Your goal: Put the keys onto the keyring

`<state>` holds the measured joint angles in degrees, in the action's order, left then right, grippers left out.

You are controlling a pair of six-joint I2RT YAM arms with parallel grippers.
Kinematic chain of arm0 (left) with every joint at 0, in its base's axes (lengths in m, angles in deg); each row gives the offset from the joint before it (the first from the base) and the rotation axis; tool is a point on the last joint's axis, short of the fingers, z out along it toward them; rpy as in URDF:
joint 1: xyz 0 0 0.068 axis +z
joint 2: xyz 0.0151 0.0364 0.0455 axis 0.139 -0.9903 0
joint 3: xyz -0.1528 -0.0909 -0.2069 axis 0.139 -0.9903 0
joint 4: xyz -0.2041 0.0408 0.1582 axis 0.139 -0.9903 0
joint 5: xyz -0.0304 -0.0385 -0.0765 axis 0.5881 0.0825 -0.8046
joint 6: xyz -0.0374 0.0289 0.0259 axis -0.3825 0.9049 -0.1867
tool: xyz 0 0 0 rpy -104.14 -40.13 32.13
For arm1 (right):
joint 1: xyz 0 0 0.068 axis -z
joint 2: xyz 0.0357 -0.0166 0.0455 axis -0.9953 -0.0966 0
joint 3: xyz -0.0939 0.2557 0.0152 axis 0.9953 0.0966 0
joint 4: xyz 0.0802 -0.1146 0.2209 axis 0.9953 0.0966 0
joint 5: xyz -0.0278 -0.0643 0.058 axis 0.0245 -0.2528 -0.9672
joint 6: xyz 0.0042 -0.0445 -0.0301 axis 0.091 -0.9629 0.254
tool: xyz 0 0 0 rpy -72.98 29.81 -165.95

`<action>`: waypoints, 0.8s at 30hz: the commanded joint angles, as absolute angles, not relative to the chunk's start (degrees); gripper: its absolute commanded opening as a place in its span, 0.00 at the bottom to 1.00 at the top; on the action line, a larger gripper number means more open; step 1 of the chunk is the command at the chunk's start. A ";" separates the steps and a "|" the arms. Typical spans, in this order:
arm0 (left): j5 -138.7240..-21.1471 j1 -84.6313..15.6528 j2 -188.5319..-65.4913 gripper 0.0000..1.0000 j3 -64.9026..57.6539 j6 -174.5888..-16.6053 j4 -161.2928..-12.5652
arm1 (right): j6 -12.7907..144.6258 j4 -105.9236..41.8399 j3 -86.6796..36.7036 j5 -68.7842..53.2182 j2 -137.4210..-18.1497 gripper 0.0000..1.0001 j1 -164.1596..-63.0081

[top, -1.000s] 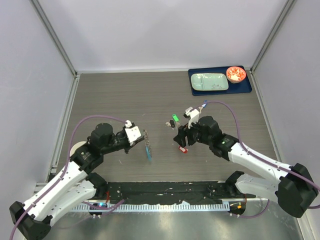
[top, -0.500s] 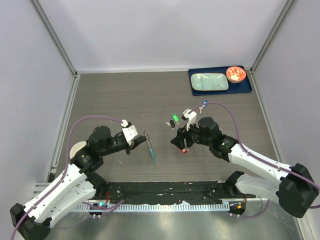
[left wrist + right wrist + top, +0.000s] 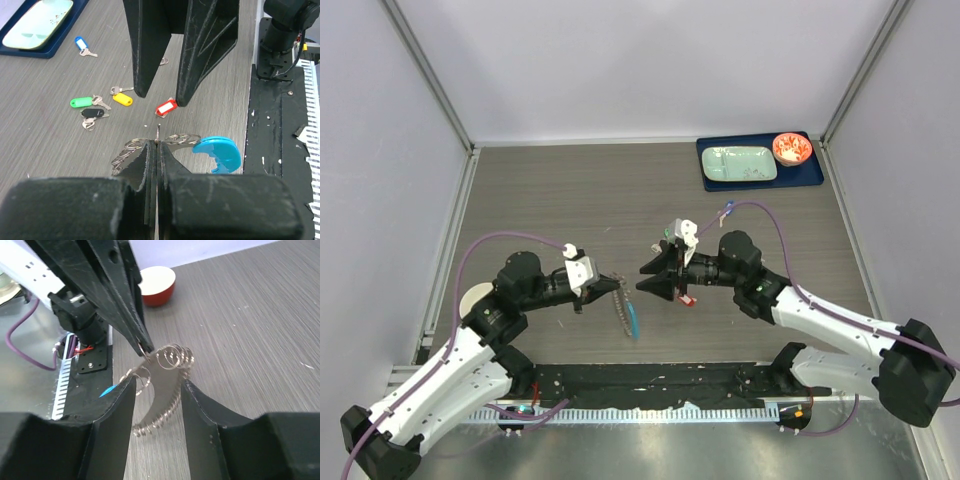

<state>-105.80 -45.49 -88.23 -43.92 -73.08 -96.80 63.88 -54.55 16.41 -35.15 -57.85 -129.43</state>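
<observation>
Since 1 second ago, the right gripper has been swung left, away from the red key, and is now set tip to tip with the left gripper. The left gripper has been shifted right and nearer the arm bases, together with the keyring.

The left gripper is closed tight, and a silvery wire of the keyring is pinched between its fingertips. The keyring is held up off the counter. Its wire coils are spread to both sides of the pinch, and its blue crescent is seen at the end nearer the arm bases.

The right gripper is held partly open, with a clear gap between its 2 fingers, and nothing is gripped by it. Its tips are pointed at the keyring from just beside it; whether it is touched cannot be told.

6 keys are seen lying on the counter. The red key is under the right gripper. The yellow key, green key and black key are clustered near it. The blue key is well apart, close to the dark blue tray, on which a pale green plate is carried.
</observation>
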 commanded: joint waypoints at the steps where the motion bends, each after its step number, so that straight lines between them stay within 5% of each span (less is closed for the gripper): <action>1: -109.29 -45.69 -88.43 0.00 -43.19 -72.59 -91.32 | 60.60 -59.18 12.68 -39.78 -59.72 0.46 -131.04; 24: -111.14 -45.61 -88.70 0.00 -43.19 -73.64 -89.92 | 59.28 -59.97 10.04 -42.77 -64.38 0.26 -132.71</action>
